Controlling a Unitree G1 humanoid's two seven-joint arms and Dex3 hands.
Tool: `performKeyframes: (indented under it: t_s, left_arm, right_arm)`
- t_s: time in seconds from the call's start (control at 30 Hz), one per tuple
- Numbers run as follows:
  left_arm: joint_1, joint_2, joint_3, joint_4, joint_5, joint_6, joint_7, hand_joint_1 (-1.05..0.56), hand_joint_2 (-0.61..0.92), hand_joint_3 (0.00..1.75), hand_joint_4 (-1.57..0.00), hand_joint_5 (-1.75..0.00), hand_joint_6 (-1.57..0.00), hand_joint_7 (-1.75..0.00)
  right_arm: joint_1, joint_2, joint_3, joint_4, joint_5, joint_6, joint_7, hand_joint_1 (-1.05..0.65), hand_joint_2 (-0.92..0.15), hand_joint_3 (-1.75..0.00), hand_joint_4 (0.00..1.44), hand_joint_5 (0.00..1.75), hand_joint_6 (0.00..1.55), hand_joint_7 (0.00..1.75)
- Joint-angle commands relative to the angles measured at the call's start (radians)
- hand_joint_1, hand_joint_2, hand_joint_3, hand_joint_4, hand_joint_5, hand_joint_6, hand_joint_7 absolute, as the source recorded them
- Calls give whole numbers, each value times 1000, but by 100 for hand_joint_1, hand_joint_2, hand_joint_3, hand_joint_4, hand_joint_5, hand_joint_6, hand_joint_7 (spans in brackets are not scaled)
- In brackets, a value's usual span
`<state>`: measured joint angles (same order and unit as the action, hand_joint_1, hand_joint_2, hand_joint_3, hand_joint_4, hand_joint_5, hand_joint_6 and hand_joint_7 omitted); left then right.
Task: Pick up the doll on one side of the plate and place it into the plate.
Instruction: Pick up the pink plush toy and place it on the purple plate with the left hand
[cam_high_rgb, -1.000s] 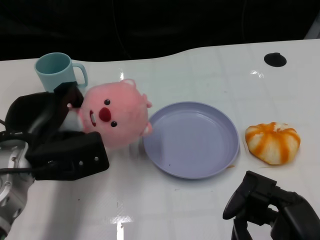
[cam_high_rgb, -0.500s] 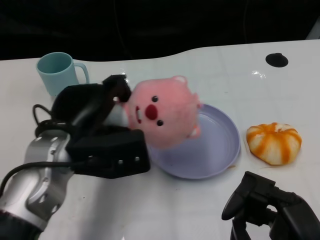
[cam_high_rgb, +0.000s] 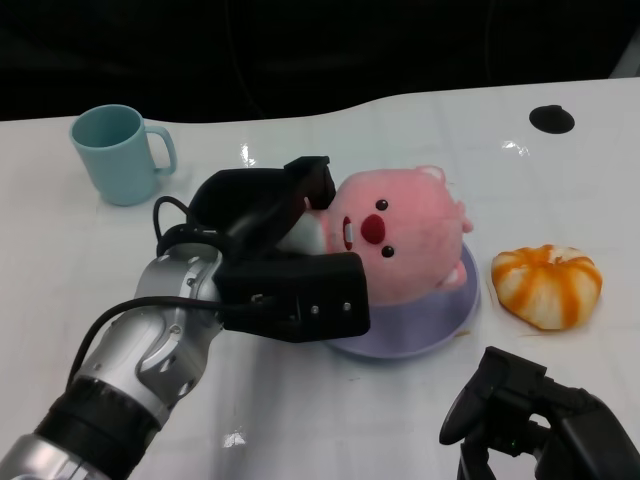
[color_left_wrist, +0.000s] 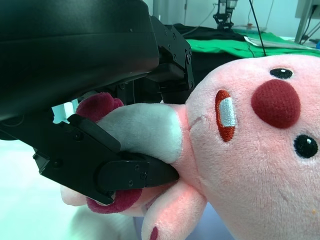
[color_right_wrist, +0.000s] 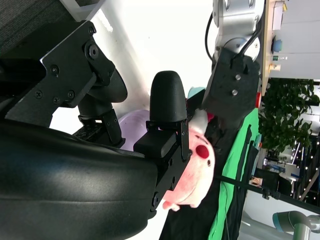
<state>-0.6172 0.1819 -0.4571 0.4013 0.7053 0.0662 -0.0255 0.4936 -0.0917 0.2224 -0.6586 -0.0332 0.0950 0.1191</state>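
Observation:
My left hand (cam_high_rgb: 285, 270) grips a pink plush doll (cam_high_rgb: 395, 235) with a red nose and holds it over the lilac plate (cam_high_rgb: 440, 330), most of which is hidden beneath doll and hand. Whether the doll touches the plate cannot be told. In the left wrist view the black fingers (color_left_wrist: 110, 165) clasp the doll (color_left_wrist: 250, 150) by its grey-and-pink body. My right hand (cam_high_rgb: 535, 420) hangs above the table at the near right with nothing in it, fingers curled. The right wrist view shows that hand (color_right_wrist: 150, 135) with the doll (color_right_wrist: 197, 170) and plate (color_right_wrist: 135, 130) beyond.
A teal mug (cam_high_rgb: 120, 152) stands at the back left. An orange-and-white striped pumpkin-shaped toy (cam_high_rgb: 546, 284) lies right of the plate. A small black disc (cam_high_rgb: 551, 118) sits at the far right of the white table (cam_high_rgb: 350, 420).
My left arm has carried the doll rightward from beside the mug to over the plate. The right hand has stayed still.

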Motion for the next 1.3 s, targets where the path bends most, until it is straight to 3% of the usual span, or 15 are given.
performKeyframes:
  t_s: [0.03, 0.17, 0.23, 0.27, 0.3, 0.37, 0.4, 0.47, 0.5, 0.57, 0.6, 0.7, 0.83, 1.0, 1.3]
  left_arm:
    - [-36, -20, -7, 45, 5, -4, 20, -22, 50, 103, -93, -175, -76, -174]
    - [-53, -39, -10, 79, 3, 3, 12, -20, 48, 97, -88, -175, -70, -172]
    - [-60, -42, -5, 95, -15, -8, -4, -20, 49, 89, -85, -175, -76, -133]
    - [-63, -42, -3, 98, -25, -12, -16, -20, 51, 86, -82, -175, -81, -107]
    - [-65, -42, -2, 100, -31, -14, -25, -21, 57, 76, -78, -174, -90, -69]
    - [-67, -39, -5, 94, -36, -6, -47, -21, 61, 69, -76, -174, -98, -42]
    - [-68, -36, -6, 90, -41, -3, -64, -26, 73, 49, -68, -167, -90, -22]
    - [-69, -27, -8, 88, -50, -16, -88, -30, 87, 23, -59, -135, -80, -7]
    - [-69, -23, -9, 89, -52, -25, -94, -33, 90, 17, -58, -108, -74, -3]
    - [-70, -12, -17, 85, -45, -38, -109, -35, 92, 15, -57, -90, -69, -1]
    - [-71, -4, -24, 81, -39, -44, -121, -45, 92, 19, -44, -67, -54, -1]
    - [-70, 17, -35, 55, -36, -45, -172, -60, 92, 26, -25, -39, -34, 0]
    - [-71, 41, -50, 21, -16, -31, -227, -82, 92, 38, -3, -24, -16, 0]
    - [-65, 80, -61, -26, 7, -43, -282, -102, 92, 54, 0, -2, -4, 0]
    - [-3, 147, -4, -195, -43, -51, -344, -105, 92, 59, -1, -1, -3, -1]
  right_arm:
    - [0, -8, -7, -7, 3, 4, -1, 8, -39, -139, 71, 175, 63, 154]
    - [1, -8, -6, 0, 4, -8, 1, 8, -39, -140, 71, 175, 63, 154]
    - [0, -8, -6, 6, 6, -16, 2, 9, -39, -140, 71, 175, 63, 154]
    - [0, -7, -5, 5, 6, -14, 2, 8, -38, -140, 71, 175, 63, 154]
    - [1, -7, -5, 4, 6, -12, 1, 8, -38, -140, 72, 175, 63, 154]
    - [2, -6, -4, 2, 6, -9, 1, 8, -38, -140, 72, 175, 63, 154]
    - [2, -6, -3, 0, 6, -8, 0, 8, -39, -140, 71, 175, 63, 154]
    - [2, -5, -2, -1, 5, -8, 0, 9, -39, -140, 71, 175, 63, 154]
    - [2, -5, -2, 0, 5, -8, 0, 9, -39, -141, 71, 175, 63, 154]
    - [2, -5, -2, 0, 5, -7, -1, 9, -39, -141, 71, 175, 63, 154]
    - [2, -5, -2, -1, 6, -7, -1, 8, -38, -141, 71, 175, 63, 154]
    - [2, -6, -2, -3, 5, -4, -1, 8, -38, -141, 71, 175, 63, 154]
    - [2, -6, -5, -2, 10, -3, 1, 8, -38, -142, 71, 175, 62, 154]
    - [1, -7, -6, -3, 7, 0, 0, 8, -38, -140, 71, 175, 62, 154]
    - [-2, -9, -10, 1, 7, -4, 1, 8, -39, -138, 71, 175, 62, 153]
